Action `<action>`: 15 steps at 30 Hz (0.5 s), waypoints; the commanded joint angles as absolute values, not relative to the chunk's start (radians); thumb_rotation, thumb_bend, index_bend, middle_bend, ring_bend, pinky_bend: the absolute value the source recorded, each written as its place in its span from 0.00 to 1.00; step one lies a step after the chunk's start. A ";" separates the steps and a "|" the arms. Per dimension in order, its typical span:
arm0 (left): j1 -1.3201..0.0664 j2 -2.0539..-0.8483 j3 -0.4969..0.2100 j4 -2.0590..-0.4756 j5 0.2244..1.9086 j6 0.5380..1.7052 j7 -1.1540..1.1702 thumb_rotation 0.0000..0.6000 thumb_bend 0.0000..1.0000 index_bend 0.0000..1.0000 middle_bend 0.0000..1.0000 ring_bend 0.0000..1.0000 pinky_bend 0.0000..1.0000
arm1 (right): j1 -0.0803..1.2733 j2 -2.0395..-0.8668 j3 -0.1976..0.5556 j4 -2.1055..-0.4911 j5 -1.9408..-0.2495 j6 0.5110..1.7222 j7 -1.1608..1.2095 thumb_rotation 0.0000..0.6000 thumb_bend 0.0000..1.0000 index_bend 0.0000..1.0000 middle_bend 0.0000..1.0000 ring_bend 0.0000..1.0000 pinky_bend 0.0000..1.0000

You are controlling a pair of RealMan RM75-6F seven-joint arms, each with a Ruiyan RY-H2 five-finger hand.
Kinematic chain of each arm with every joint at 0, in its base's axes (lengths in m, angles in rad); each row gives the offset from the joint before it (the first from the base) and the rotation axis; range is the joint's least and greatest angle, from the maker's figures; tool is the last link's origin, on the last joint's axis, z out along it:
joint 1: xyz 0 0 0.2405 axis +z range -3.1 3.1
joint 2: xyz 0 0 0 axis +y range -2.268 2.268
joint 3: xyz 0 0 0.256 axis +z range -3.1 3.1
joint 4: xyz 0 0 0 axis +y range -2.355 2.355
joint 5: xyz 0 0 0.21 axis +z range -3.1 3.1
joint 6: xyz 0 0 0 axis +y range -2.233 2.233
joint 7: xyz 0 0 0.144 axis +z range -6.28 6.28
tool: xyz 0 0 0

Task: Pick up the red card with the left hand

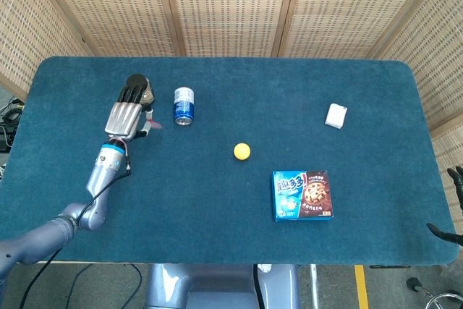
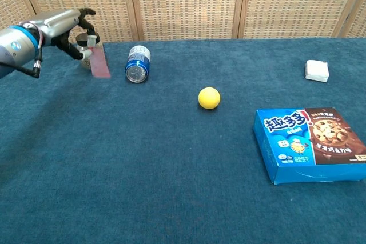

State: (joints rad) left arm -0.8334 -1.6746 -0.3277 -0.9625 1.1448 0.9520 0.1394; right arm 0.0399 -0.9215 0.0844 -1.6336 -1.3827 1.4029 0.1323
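The red card (image 2: 100, 62) hangs tilted in the air above the blue table top, pinched at its upper end by my left hand (image 2: 66, 24). From the head view the card (image 1: 153, 125) shows only as a thin sliver beside the raised left hand (image 1: 126, 112). This hand is at the far left, in front of the spice jar. My right hand (image 1: 454, 179) shows only as dark, spread fingers off the table's right edge, holding nothing.
A spice jar (image 2: 93, 44) stands partly hidden behind the left hand. A blue can (image 2: 137, 64) lies just right of the card. Further right are a yellow ball (image 2: 209, 98), a blue cookie box (image 2: 309, 144) and a small white block (image 2: 317, 70).
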 commanded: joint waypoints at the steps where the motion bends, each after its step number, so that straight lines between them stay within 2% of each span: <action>1: -0.845 -1.634 -0.365 -1.033 1.194 1.014 0.057 1.00 0.42 0.66 0.00 0.00 0.00 | 0.040 -0.920 0.084 -1.634 -1.387 1.405 0.134 1.00 0.00 0.00 0.00 0.00 0.00; 7: -0.788 -1.532 -0.342 -1.269 1.172 0.964 -0.030 1.00 0.41 0.66 0.00 0.00 0.00 | 0.036 -0.917 0.081 -1.640 -1.397 1.414 0.139 1.00 0.00 0.00 0.00 0.00 0.00; 11: -0.732 -1.393 -0.300 -1.551 1.181 0.855 -0.198 1.00 0.41 0.66 0.00 0.00 0.00 | 0.030 -0.912 0.078 -1.650 -1.413 1.431 0.141 1.00 0.00 0.00 0.00 0.00 0.00; 15: -0.719 -1.317 -0.270 -1.661 1.238 0.797 -0.290 1.00 0.41 0.66 0.00 0.00 0.00 | 0.027 -0.908 0.076 -1.658 -1.422 1.440 0.140 1.00 0.00 0.00 0.00 0.00 0.00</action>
